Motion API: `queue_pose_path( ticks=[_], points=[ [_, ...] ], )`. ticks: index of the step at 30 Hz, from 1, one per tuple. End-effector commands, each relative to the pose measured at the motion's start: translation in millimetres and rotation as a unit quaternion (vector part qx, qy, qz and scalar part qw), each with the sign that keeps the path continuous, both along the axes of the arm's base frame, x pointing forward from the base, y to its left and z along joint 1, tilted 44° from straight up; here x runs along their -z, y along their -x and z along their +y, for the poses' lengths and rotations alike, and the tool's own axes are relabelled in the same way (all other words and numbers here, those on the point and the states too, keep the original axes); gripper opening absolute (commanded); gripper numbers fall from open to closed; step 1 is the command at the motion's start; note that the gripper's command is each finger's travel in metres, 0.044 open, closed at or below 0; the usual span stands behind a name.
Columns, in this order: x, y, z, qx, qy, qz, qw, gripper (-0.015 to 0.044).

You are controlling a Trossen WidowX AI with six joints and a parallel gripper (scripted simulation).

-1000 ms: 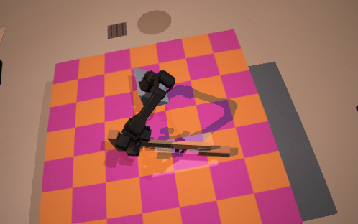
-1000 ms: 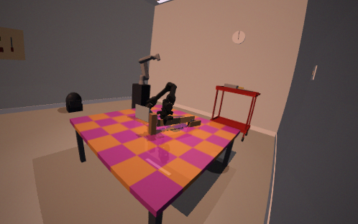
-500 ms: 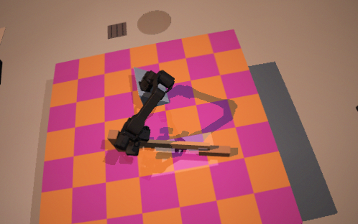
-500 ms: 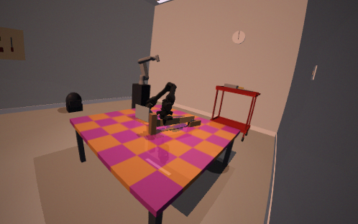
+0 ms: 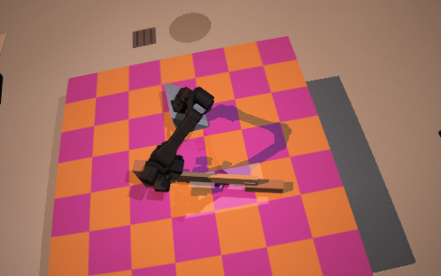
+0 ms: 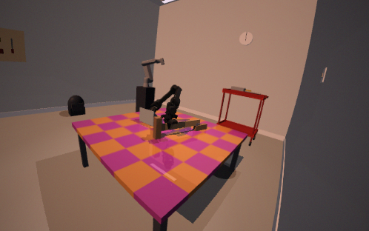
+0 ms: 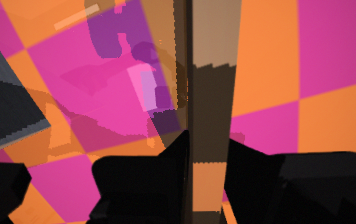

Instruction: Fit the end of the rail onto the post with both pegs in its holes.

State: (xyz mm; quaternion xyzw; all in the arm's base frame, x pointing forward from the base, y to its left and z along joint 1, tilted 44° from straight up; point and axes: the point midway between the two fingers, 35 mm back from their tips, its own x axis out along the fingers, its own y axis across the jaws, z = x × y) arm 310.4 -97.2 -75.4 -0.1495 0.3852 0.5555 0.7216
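The wooden rail (image 5: 212, 179) (image 6: 181, 124) (image 7: 215, 100) runs from beside the post to the low footboard block (image 5: 272, 186) (image 6: 201, 127), where its far end lies at the bracket. It looks raised off the table and roughly level. The short upright post (image 5: 138, 165) (image 6: 157, 128) stands at the rail's near end. My gripper (image 5: 172, 177) (image 6: 171, 124) (image 7: 198, 134) is shut on the rail close to the post, one finger on each side. The arm covers the joint in the top view. The pegs and holes are hidden, and I cannot tell whether the rail end touches the post.
A grey panel (image 5: 201, 124) (image 6: 147, 116) (image 7: 19, 107) stands near the arm's base, on the post's side of the table. The tabletop (image 5: 195, 236) (image 6: 131, 159) is orange and magenta checks, with shadows and bright reflections around the rail. A red cart (image 6: 242, 93) stands beyond the table.
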Motion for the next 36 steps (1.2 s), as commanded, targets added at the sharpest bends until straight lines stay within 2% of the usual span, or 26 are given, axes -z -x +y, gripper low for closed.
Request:
queue_pose_path(
  ticks=[1, 36],
  points=[
    [1.1, 0.9, -4.4, 0.001, 0.004, -0.002, 1.000, 0.0000],
    [-1.4, 0.6, -6.6, 0.001, 0.004, -0.002, 1.000, 0.0000]
  ],
)
